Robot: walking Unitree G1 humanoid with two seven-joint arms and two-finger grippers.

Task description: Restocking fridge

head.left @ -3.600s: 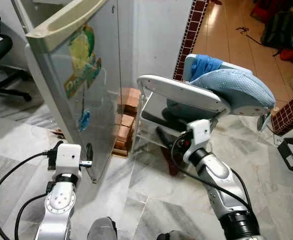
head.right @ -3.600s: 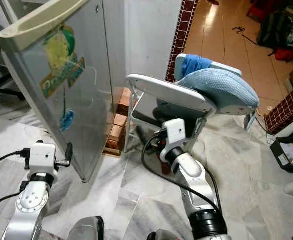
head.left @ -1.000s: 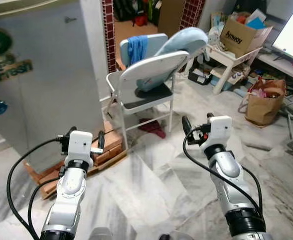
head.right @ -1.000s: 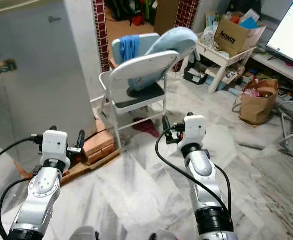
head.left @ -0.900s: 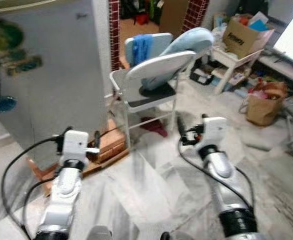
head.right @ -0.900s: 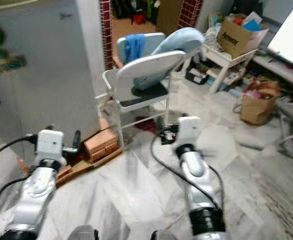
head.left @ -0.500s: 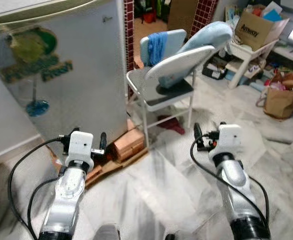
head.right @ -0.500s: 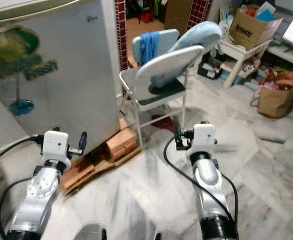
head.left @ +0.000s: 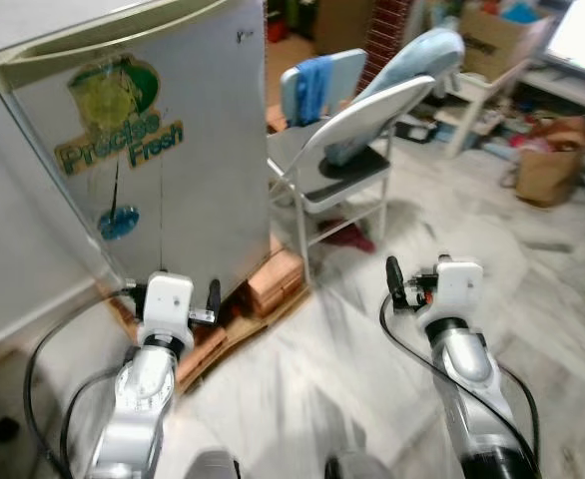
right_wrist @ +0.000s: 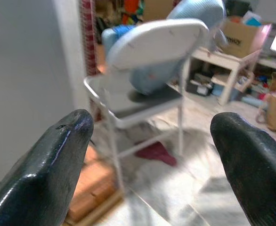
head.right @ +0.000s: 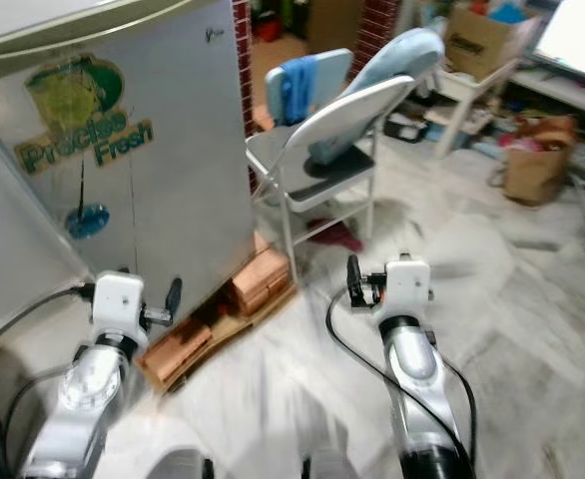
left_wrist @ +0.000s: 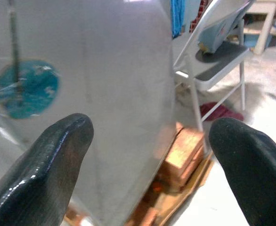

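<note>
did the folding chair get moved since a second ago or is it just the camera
No, it looks like just the camera. The folding chair stands beside the fridge and the bricks as before; the whole picture shifted together as the robot turned.

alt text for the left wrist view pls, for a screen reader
The open left gripper faces the grey side of a fridge bearing a round blue sticker. Bricks lie at the fridge's foot, and a folding chair stands beyond on the marble floor.
</note>
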